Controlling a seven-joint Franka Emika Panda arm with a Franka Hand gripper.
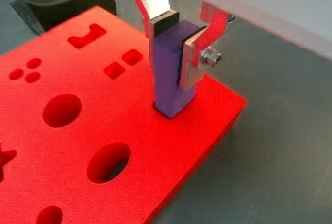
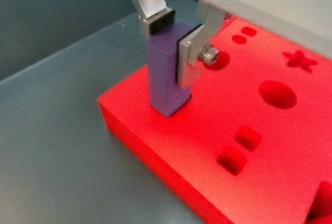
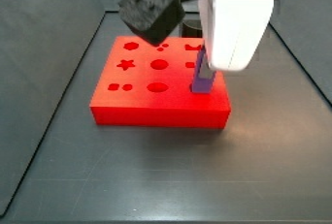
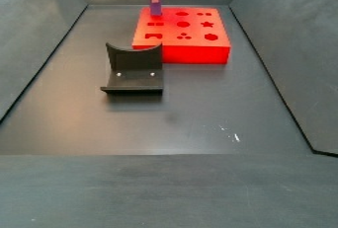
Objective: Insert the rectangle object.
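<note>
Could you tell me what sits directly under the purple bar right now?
The red block: the purple bar, between the gripper fingers, stands upright in its corner. The bar hides any slot.

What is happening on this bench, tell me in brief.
The Panda arm's pincer grips a purple rectangle object and holds it upright at a corner of the red block. The bar's lower end sits in a slot there, most of it standing above the surface. The block's other cut-outs are empty. The fixture stands apart on the floor, untouched.
</note>
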